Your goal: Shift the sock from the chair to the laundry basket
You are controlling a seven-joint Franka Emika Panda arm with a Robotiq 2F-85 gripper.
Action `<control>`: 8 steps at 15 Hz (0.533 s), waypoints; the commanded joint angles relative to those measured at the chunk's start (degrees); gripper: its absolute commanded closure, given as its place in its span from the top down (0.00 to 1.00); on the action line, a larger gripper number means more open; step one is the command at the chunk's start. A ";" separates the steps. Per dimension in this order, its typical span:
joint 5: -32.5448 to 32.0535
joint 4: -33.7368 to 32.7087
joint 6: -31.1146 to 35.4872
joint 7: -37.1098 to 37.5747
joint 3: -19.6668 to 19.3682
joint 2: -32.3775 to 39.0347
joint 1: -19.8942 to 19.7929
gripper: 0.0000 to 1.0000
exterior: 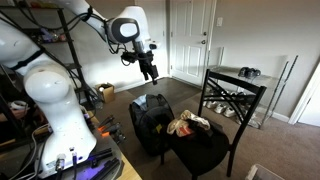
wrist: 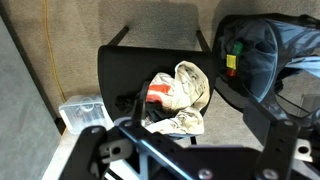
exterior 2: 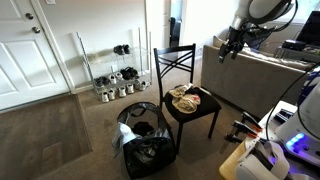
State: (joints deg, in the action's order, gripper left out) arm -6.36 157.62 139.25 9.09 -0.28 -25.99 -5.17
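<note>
Black soft-sided fabric laundry basket (wrist: pixel 290 45) right of the pincer (wrist: pixel 190 140) is clipped by the wrist view's edge; crumpled beige-white cloth heap (wrist: pixel 180 95) under the pincer can't be resolved into single items, and pincer links are blurred.

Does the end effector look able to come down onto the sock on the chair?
Probably yes: the end effector hangs high above, and the sock lies uncovered on the chair seat; nothing stands between.

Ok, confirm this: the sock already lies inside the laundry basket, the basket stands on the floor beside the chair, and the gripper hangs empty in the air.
No: the sock lies on the seat of the chair, not in the laundry basket, as the wrist view shows. The rest holds: basket beside the chair, gripper empty aloft.
</note>
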 commanded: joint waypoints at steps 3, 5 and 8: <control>-0.18 -6.86 12.87 7.67 0.73 19.24 -2.04 1.00; 0.46 -9.82 14.96 9.32 -0.24 24.78 -1.82 1.00; 1.75 -14.87 15.08 10.53 -2.08 31.70 -1.02 1.00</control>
State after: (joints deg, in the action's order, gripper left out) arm -6.04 147.86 153.25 17.55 -1.10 -1.38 -6.53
